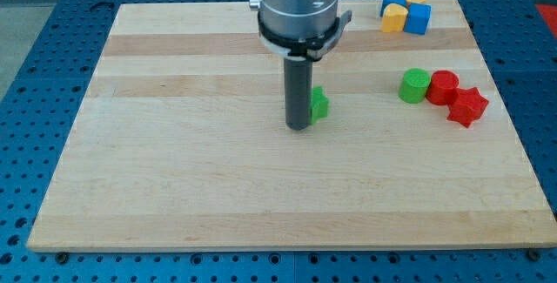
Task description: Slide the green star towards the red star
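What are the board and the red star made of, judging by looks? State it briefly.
Board: apparently wood, pale planks with visible grain and seams, smooth matte finish. Red star: probably painted wood or plastic; uniform solid colour, no grain showing, slight sheen. The picture cannot settle which.

A big wooden board [218, 196] made of pale planks is lying flat under me and filling most of the view. A blue metal table [35, 22] full of little round holes is peeking out all around the board. Soft, even light is shining on the wood.
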You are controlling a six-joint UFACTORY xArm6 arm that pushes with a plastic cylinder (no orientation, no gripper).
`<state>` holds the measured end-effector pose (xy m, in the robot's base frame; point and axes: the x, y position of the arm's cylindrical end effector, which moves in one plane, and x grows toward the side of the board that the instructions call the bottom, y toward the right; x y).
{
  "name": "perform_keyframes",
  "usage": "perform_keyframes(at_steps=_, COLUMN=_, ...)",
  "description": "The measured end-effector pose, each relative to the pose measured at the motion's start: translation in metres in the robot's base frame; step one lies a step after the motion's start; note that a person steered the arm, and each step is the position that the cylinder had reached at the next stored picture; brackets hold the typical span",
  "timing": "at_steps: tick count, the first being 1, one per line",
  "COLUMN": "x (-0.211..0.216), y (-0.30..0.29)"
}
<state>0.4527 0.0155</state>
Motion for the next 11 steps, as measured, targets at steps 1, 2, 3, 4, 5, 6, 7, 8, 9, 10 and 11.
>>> perform_keyframes(at_steps=1, x=0.003, y=-0.008)
perform_keyframes(at_steps=2, x=0.002, y=-0.055)
perform_keyframes(at_steps=3, x=-0.035, y=-0.062)
perform_keyframes(at_steps=4, x=-0.045, y=-0.015)
perform_keyframes(at_steps=5, x=-0.033, y=0.036)
perform_keyframes(at_steps=6, x=-0.030, y=0.086)
perform_keyframes(at_steps=7, x=-0.036, y=0.076)
perform_keyframes(at_steps=8, x=-0.033, y=0.036)
perform_keyframes(at_steps=9, x=-0.010, y=0.031)
perform_keyframes(at_steps=10, x=0.013, y=0.034)
perform_keyframes(at_steps=11, x=0.009, y=0.082)
